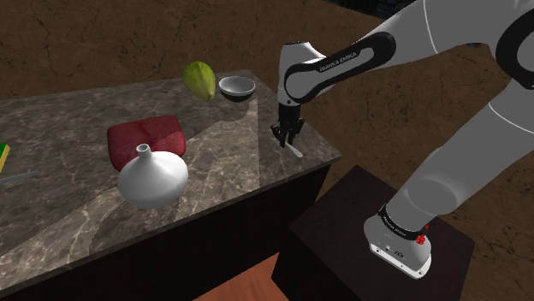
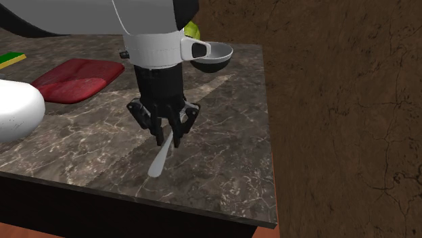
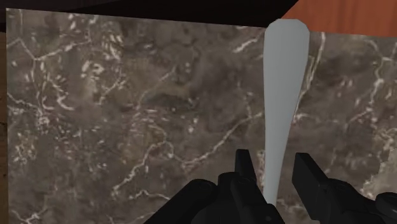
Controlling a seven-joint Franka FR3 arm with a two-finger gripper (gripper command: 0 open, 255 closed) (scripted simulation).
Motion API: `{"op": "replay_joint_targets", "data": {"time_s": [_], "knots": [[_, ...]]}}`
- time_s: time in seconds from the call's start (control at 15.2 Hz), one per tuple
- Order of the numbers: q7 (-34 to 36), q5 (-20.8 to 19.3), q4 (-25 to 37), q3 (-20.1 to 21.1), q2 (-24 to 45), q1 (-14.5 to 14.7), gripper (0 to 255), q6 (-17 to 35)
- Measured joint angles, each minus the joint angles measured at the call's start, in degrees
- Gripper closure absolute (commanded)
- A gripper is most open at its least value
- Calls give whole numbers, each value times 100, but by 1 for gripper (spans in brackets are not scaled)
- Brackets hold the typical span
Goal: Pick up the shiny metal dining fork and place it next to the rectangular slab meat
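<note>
- The fork lies flat on the tabletop near its right-hand corner, centre-right in the shoulder view. It's drawn plain pale grey, not very shiny.
- The hand sits right over it, pointing straight down. Its fingers are spread, one on each side of the handle. In the wrist view a thin sliver of marble seems to show on both sides, so I'd say it isn't pinching anything yet.
- Long axis: in the second exterior view the fork runs from under the hand down toward the lower edge of the tabletop, with the wide handle end farthest out. The fingers straddle the narrow width, which looks like the right way round – squeeze, then lift.
- In the shoulder view the hand is low, and the fork pokes out just to its lower right.
- The meat is a dark red slab well off to the left in the shoulder view, so the carry goes leftward across the tabletop.
- What's around it: a white vase stands just below the meat in that frame, maybe touching it. A bowl and a green thing sit toward the top.
- The marble between hand and meat looks bare. My guess is the vase is the one to watch – the side of the meat facing the hand looks the roomiest.
</note>
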Motion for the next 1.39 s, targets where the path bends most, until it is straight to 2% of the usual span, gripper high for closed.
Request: {"op": "replay_joint_targets", "data": {"time_s": [0.92,1.39], "knots": [[-16,45,580,-57,-548,-14,255,-1122],[689,-107,1823,299,507,228,255,-1282]]}}
